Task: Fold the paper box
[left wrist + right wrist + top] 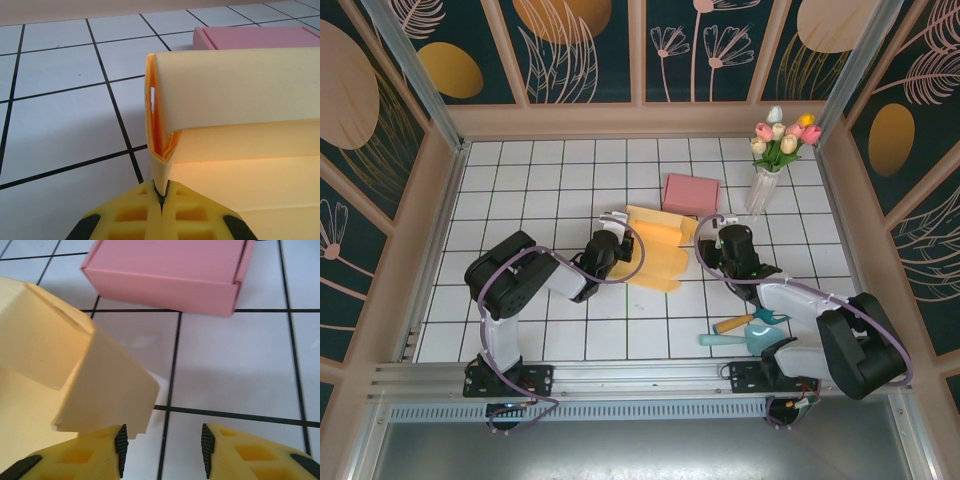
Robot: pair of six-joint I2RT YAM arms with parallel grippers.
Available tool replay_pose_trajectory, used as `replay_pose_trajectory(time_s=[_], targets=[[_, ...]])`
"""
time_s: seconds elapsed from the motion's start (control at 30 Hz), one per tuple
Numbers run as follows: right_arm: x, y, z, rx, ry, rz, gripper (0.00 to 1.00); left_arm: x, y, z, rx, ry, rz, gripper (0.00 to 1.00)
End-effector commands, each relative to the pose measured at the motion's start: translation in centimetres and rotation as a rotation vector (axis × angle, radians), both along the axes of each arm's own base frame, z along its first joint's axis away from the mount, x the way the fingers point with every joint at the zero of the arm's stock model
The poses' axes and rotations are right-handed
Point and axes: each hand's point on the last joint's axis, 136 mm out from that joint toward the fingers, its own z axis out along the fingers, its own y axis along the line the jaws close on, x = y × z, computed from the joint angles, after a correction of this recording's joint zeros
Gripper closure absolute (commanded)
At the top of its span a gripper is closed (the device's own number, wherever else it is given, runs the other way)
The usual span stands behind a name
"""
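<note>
Left claw (161,194) is clenched tight on a folded edge of the yellow paper box (240,150), and that flap stands upright above the pinch. Right claw (162,445) is released, jaws apart over bare tile, one finger (90,452) just beside the box's other flap. Box lies partly folded in the middle of the desk (520,170), between both arms, pink box (690,193) near its far side.

Open tiles are left on the table (520,170) at far left. Behind the yellow paper box (658,255), passage is narrowed by the pink box (691,193). The far right is blocked by a tulip vase (763,188), the near right by a trowel (732,324) and scoop (732,340).
</note>
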Motion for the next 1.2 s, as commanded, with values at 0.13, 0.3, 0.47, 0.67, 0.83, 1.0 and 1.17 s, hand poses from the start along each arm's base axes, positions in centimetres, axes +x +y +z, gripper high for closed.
replay_pose_trajectory(time_s=[0.13, 0.3, 0.47, 0.67, 0.83, 1.0, 1.17], targets=[[1.0, 2.6, 3.0, 0.051, -0.101, 0.112, 0.54, -1.3, -0.3, -3.3, 0.072, 0.091, -0.054, 1.00], [1.5, 3.0, 3.2, 0.045, -0.116, 0.123, 0.54, -1.4, -0.3, -3.3, 0.071, 0.091, -0.060, 1.00], [2.1, 3.3, 2.6, 0.030, -0.109, 0.131, 0.54, -1.5, -0.5, -3.3, 0.071, 0.092, -0.070, 1.00], [1.7, 4.8, 2.7, 0.060, -0.126, 0.210, 0.55, -1.4, -0.6, -3.4, 0.074, 0.093, -0.074, 1.00], [1.6, 5.4, 2.9, 0.073, -0.137, 0.238, 0.55, -1.4, -0.6, -3.4, 0.072, 0.094, -0.076, 1.00], [1.3, 6.0, 2.9, 0.079, -0.140, 0.281, 0.58, -1.4, -0.7, -3.4, 0.073, 0.095, -0.078, 1.00], [0.9, 7.2, 3.4, 0.106, -0.153, 0.339, 0.61, -1.4, -0.7, -3.5, 0.075, 0.099, -0.081, 1.00]])
